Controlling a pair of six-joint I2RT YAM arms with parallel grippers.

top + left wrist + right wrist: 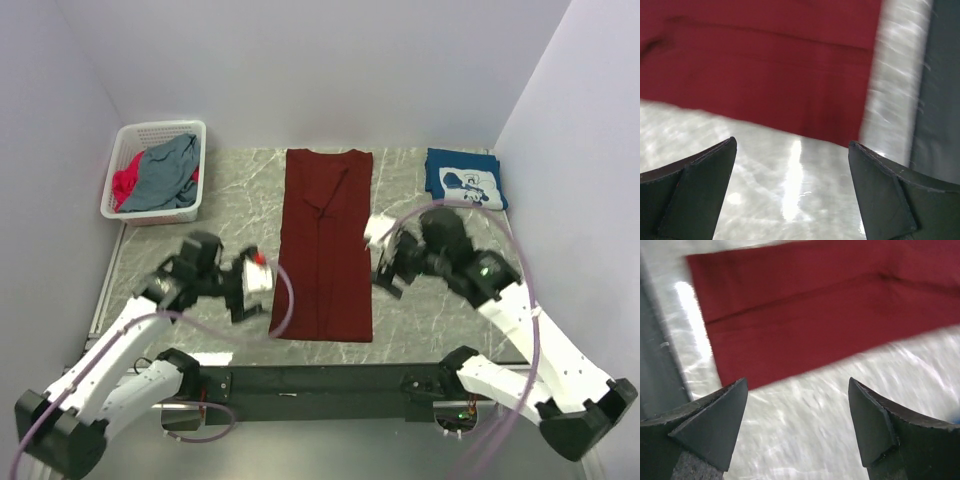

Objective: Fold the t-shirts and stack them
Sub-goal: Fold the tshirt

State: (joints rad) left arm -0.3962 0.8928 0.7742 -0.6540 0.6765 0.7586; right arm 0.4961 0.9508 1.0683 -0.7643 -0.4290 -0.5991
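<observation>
1. Large plain dark-red t-shirt [325, 245]: soft matte cloth, folded into a long narrow rectangle. You see it flat in the middle of the grey-white marble-patterned table [230, 200], running from the far side towards you, with a shallow crease along its length. In your left wrist view its near corner [765, 65] lies just beyond the fingertips. In your right wrist view its other near corner [830, 305] does the same.

2. Navy t-shirt with a white print [465, 180]: folded to a small, flat square at the far right of the table, well apart from the dark-red one.

3. White lattice plastic basket [160, 128]: rectangular, standing at the far left corner. It holds a crumpled grey-blue t-shirt [165, 175] and beside it a bunched bright-pink t-shirt [123, 185].

4. Your left gripper [262, 287]: just beside the dark-red shirt's left edge, near its lower end. Its dark wedge-shaped fingers [700, 185] are spread wide, with only bare glossy table between them. They hold nothing.

5. Your right gripper [375, 258]: just beside the shirt's right edge. Its dark wedge-shaped fingers [880, 425] also stand well apart over bare table. They grip nothing, and the cloth lies beyond their tips.
</observation>
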